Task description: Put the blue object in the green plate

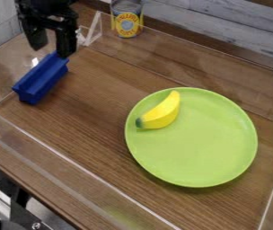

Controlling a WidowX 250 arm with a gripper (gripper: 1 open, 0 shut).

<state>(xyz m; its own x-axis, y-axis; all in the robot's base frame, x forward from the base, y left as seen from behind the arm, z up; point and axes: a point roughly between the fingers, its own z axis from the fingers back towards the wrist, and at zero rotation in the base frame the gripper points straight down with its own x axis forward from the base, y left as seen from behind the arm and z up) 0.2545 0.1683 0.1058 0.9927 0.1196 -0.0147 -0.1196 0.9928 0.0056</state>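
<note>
Hovering my tool (pixel 49 40), jaws spread wide and empty, above the far end of the blue object (pixel 40 79) near the tabletop's left edge. It looks rigid, light and slick, so I'd pinch across its narrow middle, then carry it to the green plate (pixel 205 148), where a banana (pixel 162 110) lies.

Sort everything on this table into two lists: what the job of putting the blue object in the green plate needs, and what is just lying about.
Needed for the job:
- blue object, on the wood at the left
- green plate
- gripper, fingers open, above the blue object's far end

Just lying about:
- yellow banana, on the plate's left part
- yellow-labelled can at the back
</note>
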